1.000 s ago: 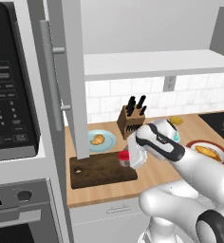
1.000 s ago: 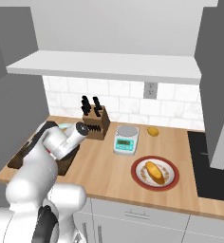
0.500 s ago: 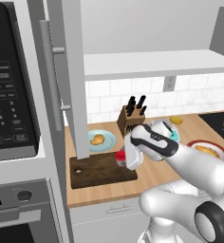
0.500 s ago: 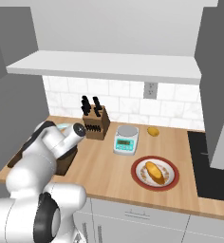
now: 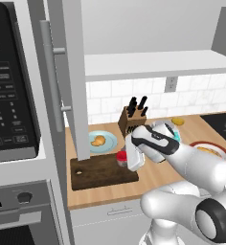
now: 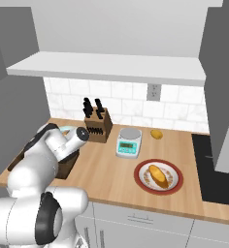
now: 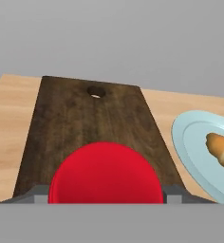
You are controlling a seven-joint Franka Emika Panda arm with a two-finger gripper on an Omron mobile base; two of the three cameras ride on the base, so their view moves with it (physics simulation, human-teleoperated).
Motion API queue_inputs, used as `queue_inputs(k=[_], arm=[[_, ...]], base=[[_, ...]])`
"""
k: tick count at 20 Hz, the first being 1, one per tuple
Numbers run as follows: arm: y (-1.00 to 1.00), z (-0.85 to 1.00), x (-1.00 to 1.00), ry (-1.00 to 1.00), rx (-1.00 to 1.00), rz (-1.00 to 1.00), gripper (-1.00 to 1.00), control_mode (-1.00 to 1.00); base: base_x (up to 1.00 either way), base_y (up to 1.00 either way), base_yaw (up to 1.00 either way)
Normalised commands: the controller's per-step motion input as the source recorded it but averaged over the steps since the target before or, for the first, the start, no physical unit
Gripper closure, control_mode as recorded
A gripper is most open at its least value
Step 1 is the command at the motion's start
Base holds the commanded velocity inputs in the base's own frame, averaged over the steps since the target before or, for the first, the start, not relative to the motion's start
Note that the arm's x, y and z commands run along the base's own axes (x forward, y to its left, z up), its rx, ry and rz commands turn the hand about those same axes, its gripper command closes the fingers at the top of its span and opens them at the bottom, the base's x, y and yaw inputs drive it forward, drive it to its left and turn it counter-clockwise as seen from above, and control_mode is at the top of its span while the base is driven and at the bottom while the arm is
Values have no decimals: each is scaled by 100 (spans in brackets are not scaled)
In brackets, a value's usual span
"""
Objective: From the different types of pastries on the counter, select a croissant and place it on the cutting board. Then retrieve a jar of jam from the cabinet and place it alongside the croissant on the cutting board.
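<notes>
My gripper [image 5: 128,160] is shut on the jar of jam [image 5: 120,156], a small jar with a red lid [image 7: 106,178], low over the right end of the dark cutting board [image 5: 98,172]. Whether the jar touches the board I cannot tell. In the hand view the board [image 7: 92,126] stretches away under the jar, its round hole [image 7: 95,93] at the far end. The croissant [image 5: 98,140] lies on a light blue plate [image 5: 107,143] just behind the board, and it shows beside the board as croissant [image 7: 222,148]. The grey cabinet door [image 5: 73,81] stands open above the board's left end.
A knife block [image 5: 132,119] stands behind my hand, with a black microwave [image 5: 9,95] at the left. To the right are a kitchen scale [image 6: 128,143], a small round yellow pastry [image 6: 156,134] and an oval pastry on a red-rimmed plate [image 6: 157,176]. A dark stovetop [image 6: 218,169] ends the counter.
The arm has shifted slightly left with the jar, keeping it low over the board's right end. The gripper stays shut on it.
</notes>
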Motion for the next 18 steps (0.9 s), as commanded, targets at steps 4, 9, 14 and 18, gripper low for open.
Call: queue_inputs(k=[4, 9, 14, 18], arm=[[0, 0, 0, 0, 0, 0, -100, -100], [0, 0, 0, 0, 0, 0, -100, -100], [9, 0, 0, 0, 0, 0, -100, -100], [37, 34, -5, 13, -3, -8, -100, -100]], base=[[0, 0, 0], [0, 0, 0], [0, 0, 0], [0, 0, 0]])
